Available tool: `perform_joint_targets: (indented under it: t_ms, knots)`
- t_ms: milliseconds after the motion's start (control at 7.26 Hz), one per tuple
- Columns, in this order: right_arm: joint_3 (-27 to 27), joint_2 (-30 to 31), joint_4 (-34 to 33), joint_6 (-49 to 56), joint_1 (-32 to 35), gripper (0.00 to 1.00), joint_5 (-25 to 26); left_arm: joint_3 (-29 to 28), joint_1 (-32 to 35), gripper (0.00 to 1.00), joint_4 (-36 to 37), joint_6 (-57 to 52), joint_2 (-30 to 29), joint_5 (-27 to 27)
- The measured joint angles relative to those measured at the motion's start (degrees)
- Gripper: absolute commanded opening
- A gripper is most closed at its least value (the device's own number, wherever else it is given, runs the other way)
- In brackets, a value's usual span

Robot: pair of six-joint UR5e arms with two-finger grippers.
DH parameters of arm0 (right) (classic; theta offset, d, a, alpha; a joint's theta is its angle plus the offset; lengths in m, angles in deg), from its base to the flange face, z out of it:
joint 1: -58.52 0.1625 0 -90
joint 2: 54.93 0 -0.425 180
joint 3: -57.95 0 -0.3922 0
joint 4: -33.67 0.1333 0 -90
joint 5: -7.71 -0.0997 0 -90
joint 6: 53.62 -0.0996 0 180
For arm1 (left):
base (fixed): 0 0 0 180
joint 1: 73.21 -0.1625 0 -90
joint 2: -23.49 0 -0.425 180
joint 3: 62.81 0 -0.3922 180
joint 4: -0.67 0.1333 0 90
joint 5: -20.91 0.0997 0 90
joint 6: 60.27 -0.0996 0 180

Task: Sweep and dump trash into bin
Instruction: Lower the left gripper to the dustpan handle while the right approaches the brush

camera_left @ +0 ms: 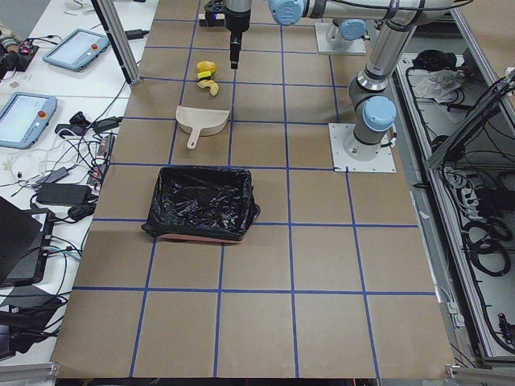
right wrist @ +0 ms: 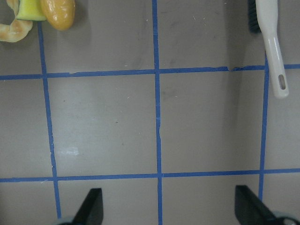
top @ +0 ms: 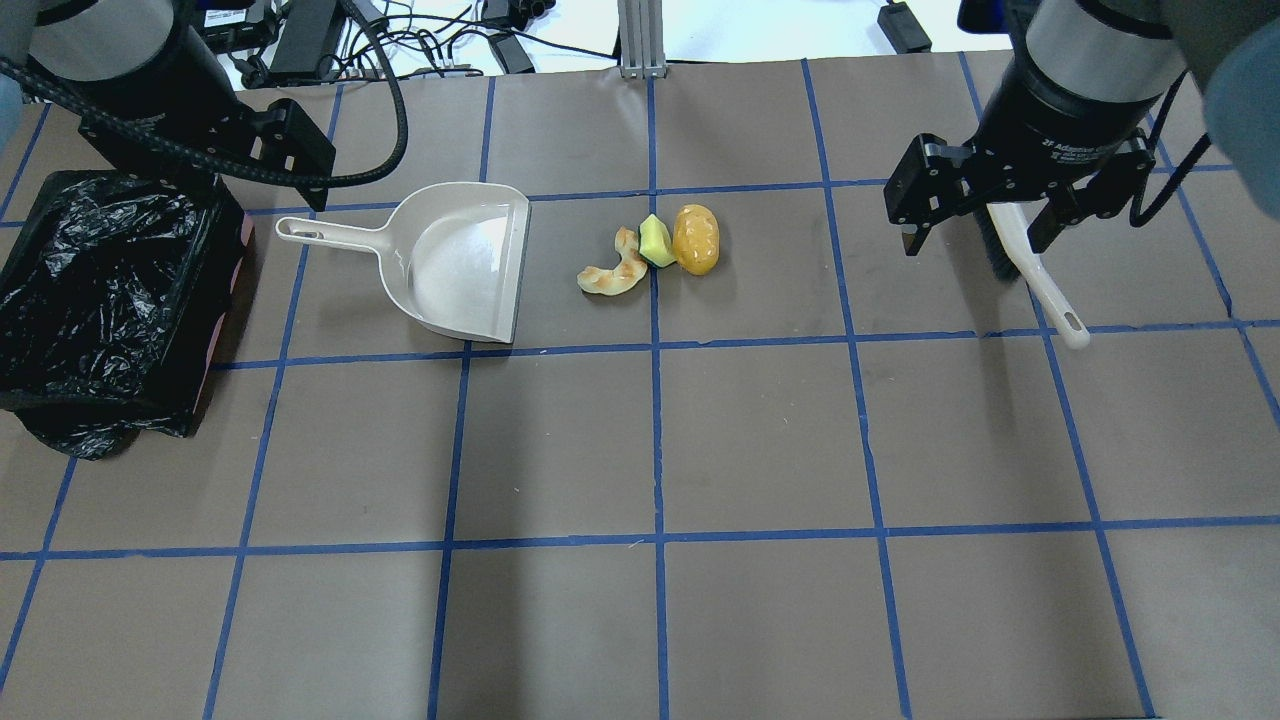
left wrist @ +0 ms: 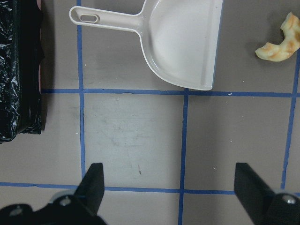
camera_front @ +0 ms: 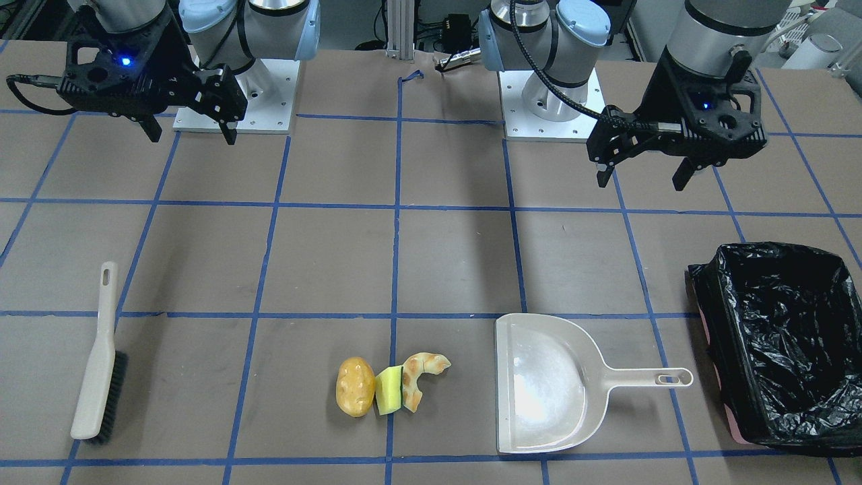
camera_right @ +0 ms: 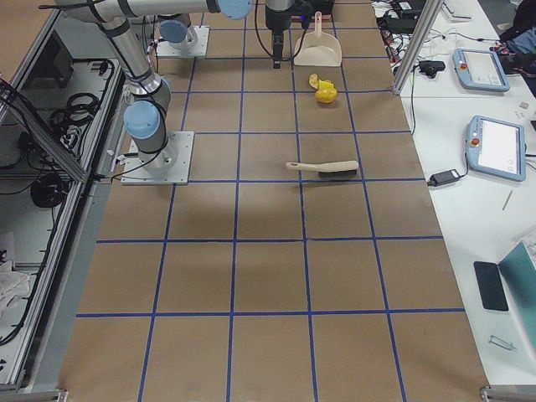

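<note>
Ahead of the right gripper [camera_front: 192, 135], out from the base, the brush [camera_front: 101, 364] is seen lying flat on the table [camera_front: 458, 269], its holed handle end nearest. The jaws are spread wide and nothing is held. The left gripper [camera_front: 641, 178] is likewise spread and empty. The dustpan [camera_front: 545, 391] is set ahead of it, with the handle pointed outward toward the bin [camera_front: 781, 252], which lies further to that gripper's outer side.

Step judged: tools not yet picked up, so pickup is probably next. The brush handle is thin and low, so the right fingers should be set across its narrow width, mid-handle, and lowered close to the table before closing. The dustpan handle should be gripped the same way by the left, with the lip kept flat down so pieces are not pushed under it.

Trash is grouped ahead, between both grippers, near the dustpan mouth:
- potato [camera_front: 355, 386]: glossy, golden-brown, dimpled.
- sponge [camera_front: 386, 392]: yellow block, green side.
- croissant [camera_front: 421, 377]: curved, tan, browned edges.

All three appear to be touching in a row.
</note>
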Motion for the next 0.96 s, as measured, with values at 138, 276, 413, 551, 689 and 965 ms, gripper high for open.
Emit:
perform_joint_targets:
  t_ms: [138, 276, 413, 551, 689, 965]
  knots:
    - [-0.09, 0.0, -0.61, -0.18, -0.04, 1.0, 0.11, 0.01, -0.61, 0.99, 2.49, -9.21, -0.63, 0.08]
    - [-0.13, 0.0, -1.09, -0.08, -0.26, 1.0, 0.41, 0.17, -1.08, 0.98, 3.75, -19.18, -1.93, -0.2]
    - [-0.06, -0.05, -1.33, 0.29, -0.7, 1.0, 0.82, 0.26, -1.43, 0.98, 4.23, -31.24, -3.52, -0.64]
    - [0.03, -0.13, -1.57, 0.87, -1.31, 1.0, 1.04, 0.28, -1.76, 0.98, 4.45, -42.81, -5.38, -0.83]
    - [0.1, -0.25, -1.74, 2.68, -2.84, 1.0, 1.1, 0.33, -1.99, 0.98, 4.58, -53.24, -7.92, -0.75]
    - [0.42, -0.77, -1.89, 9.77, -9.15, 1.0, 1.0, -0.55, -2.51, 0.98, 7.43, -71.44, -14.29, -0.26]
